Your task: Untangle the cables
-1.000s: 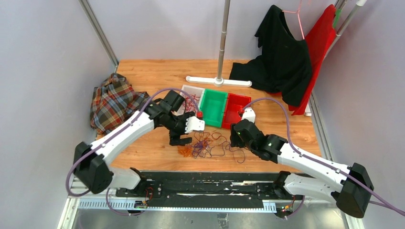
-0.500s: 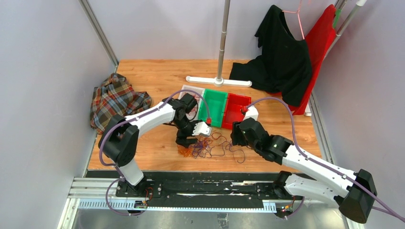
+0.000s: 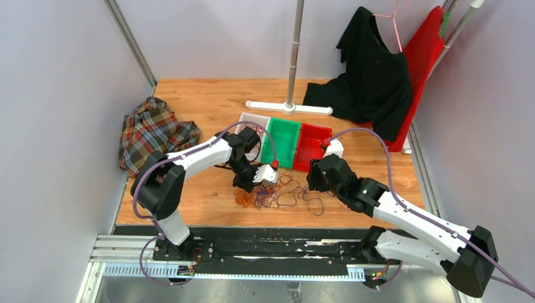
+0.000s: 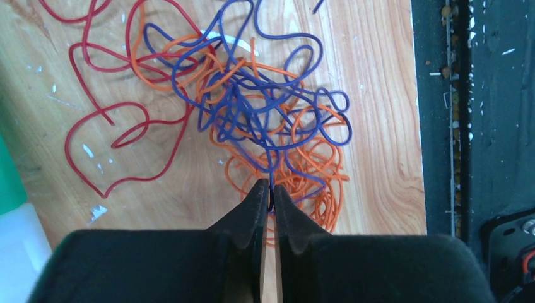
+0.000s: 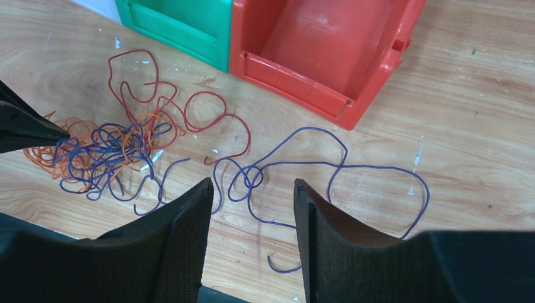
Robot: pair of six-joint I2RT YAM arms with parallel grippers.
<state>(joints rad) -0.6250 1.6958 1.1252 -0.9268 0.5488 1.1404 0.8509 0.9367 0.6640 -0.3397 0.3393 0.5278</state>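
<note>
Wooden table (image 3: 208, 101) carries everything. Black garment (image 3: 372, 76) draped at far right corner. Plaid cloth (image 3: 151, 132) bunched at left edge. Green bin (image 3: 282, 142) and red bin (image 3: 310, 144) side by side mid-table, touching. Tangled cables (image 4: 252, 110), red, orange and purple, lie near front edge just before bins, with loose purple strands trailing right. Left gripper (image 4: 268, 188) at tangle's left side, fingers pinched almost together on purple strand. Right gripper (image 5: 251, 192) half open above loose purple loops, holding nothing.
</note>
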